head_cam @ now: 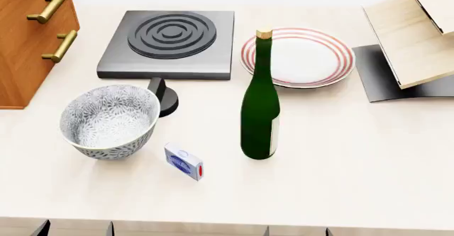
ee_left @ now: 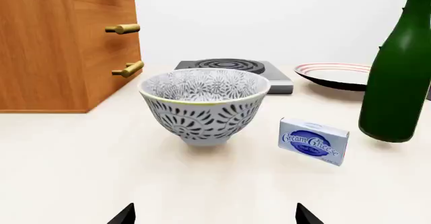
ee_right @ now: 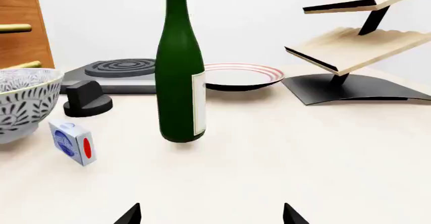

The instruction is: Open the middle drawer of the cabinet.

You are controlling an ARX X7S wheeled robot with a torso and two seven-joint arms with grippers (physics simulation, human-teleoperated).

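Note:
The cabinet (head_cam: 25, 50) is orange-brown wood grain and stands at the table's far left, its drawer faces turned toward the hob. Three brass bar handles show in the left wrist view; the one on the middle drawer (ee_left: 122, 29) lies flush with the others, so the drawer looks closed. That drawer's handle (head_cam: 46, 7) also shows in the head view. My left gripper (ee_left: 215, 216) is open and empty at the table's near edge, well short of the cabinet. My right gripper (ee_right: 211, 215) is open and empty too, near the front edge facing the bottle.
A patterned bowl (head_cam: 108, 120) stands between my left gripper and the cabinet. Beside it are a cream cheese box (head_cam: 184, 161), a tall green bottle (head_cam: 260, 106), a black knob (head_cam: 165, 96), a hob (head_cam: 170, 42), a striped plate (head_cam: 298, 55) and a pale wooden rack (head_cam: 411, 34).

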